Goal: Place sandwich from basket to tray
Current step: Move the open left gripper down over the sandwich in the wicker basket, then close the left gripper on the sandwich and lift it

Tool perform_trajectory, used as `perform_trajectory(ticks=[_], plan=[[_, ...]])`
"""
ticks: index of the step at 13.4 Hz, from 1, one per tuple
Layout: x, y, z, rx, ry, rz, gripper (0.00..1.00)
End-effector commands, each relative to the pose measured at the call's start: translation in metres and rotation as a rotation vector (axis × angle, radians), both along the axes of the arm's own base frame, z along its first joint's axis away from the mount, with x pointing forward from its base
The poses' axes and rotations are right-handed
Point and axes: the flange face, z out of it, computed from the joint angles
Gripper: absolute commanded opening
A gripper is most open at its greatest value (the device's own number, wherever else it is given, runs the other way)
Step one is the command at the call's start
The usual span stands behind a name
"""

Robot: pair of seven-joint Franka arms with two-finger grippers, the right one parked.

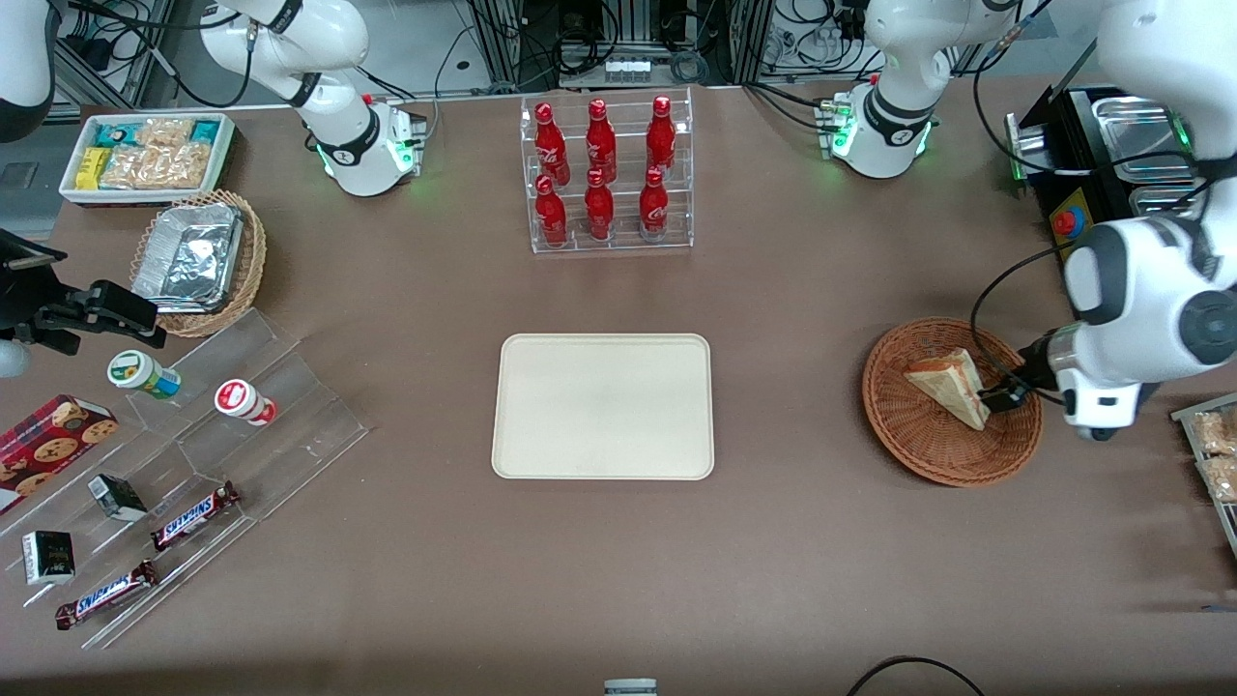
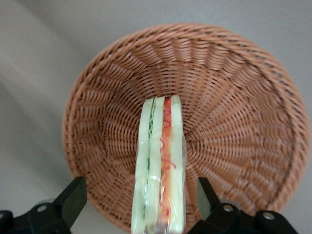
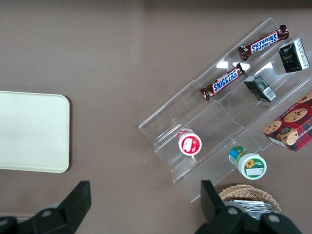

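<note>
The sandwich (image 1: pixel 950 383) lies in the reddish-brown wicker basket (image 1: pixel 899 430), toward the working arm's end of the table. In the left wrist view its cut edge (image 2: pixel 160 165) faces the camera, showing pale bread with green and red-orange layers, over the basket's weave (image 2: pixel 234 97). My gripper (image 1: pixel 1000 396) is raised over the basket at one end of the sandwich. It is open (image 2: pixel 140 187), one finger (image 2: pixel 73 200) well clear of the sandwich and the other (image 2: pixel 207 195) close beside it. The cream tray (image 1: pixel 604 406) lies bare at the table's middle.
A clear rack of red bottles (image 1: pixel 604 174) stands farther from the front camera than the tray. A black unit with metal trays (image 1: pixel 1131 135) is near the working arm. Toward the parked arm's end are a clear snack stand (image 1: pixel 193 464), a foil-container basket (image 1: pixel 198 261) and a white bin (image 1: pixel 145 155).
</note>
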Motion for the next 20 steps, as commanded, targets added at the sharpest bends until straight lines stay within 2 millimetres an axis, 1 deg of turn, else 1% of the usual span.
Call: perform_trajectory(ticks=[1, 5, 7, 9, 10, 11, 13, 14, 15, 16, 18, 19, 20], plan=[[-0.005, -0.004, -0.015, 0.003, -0.018, 0.047, 1.00], [-0.006, -0.007, -0.028, 0.002, -0.030, 0.046, 1.00], [-0.014, -0.007, -0.046, 0.003, -0.033, 0.057, 1.00], [-0.019, -0.013, -0.062, 0.004, -0.033, 0.060, 1.00], [-0.020, -0.014, -0.069, 0.003, -0.022, 0.059, 1.00], [-0.020, -0.014, -0.071, 0.003, -0.019, 0.059, 1.00], [-0.020, -0.014, -0.072, 0.004, -0.018, 0.057, 0.92], [-0.022, -0.015, -0.076, 0.004, -0.008, 0.055, 0.90], [-0.022, -0.018, -0.076, 0.004, -0.007, 0.049, 0.83], [-0.023, -0.023, -0.077, 0.004, -0.001, 0.038, 0.70], [-0.024, -0.022, -0.075, 0.004, 0.002, 0.036, 0.53], [-0.023, -0.019, -0.071, 0.004, 0.004, 0.039, 0.47], [-0.020, -0.016, -0.059, 0.004, 0.010, 0.040, 0.40]])
